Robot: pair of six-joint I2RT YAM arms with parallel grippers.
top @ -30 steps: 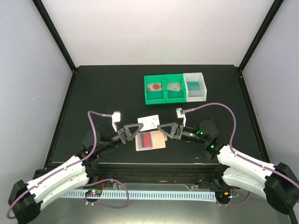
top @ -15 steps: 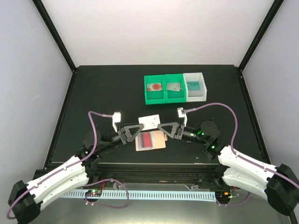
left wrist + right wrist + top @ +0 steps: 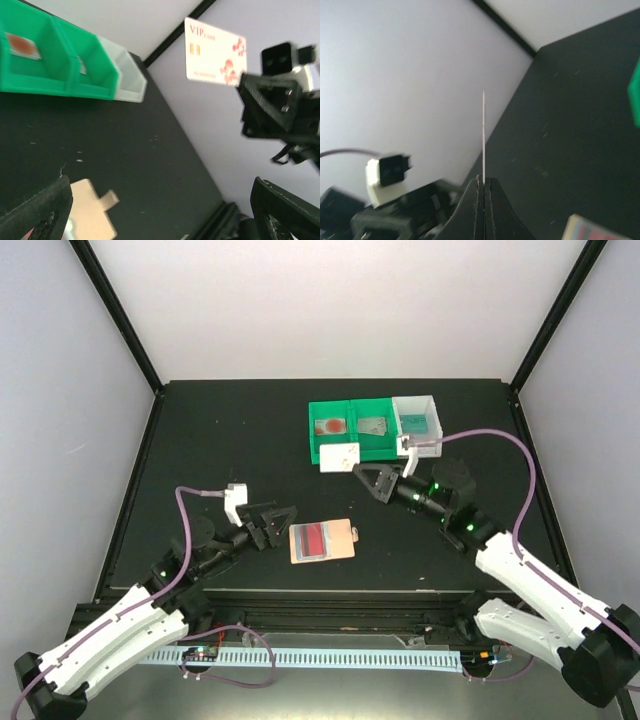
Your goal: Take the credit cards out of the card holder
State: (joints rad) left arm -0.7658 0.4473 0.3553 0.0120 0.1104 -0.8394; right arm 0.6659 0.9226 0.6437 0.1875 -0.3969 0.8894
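Our right gripper (image 3: 357, 466) pinches a thin pale red-blotched credit card (image 3: 340, 456) beside the green plastic bins (image 3: 313, 430); we should centre it over one before releasing, left gripper (image 3: 289, 523) agape near the flat peach-orange card holder (image 3: 338, 543).

1. I work in a robotics lab test cell.
2. My flat black bench (image 3: 220, 440) is boxed in by plain white walls (image 3: 330, 310), with black frame struts (image 3: 115, 315) at the corners.
3. My left arm (image 3: 110, 625) and right arm (image 3: 540, 585), both white, are bolted at the bench's near edge.
4. Purple cables (image 3: 483, 434) loop to my wrist cameras.
5. A pale ribbed cable track (image 3: 330, 657) runs along the front.
6. Green and white sorting bins (image 3: 378, 452) sit at the back.
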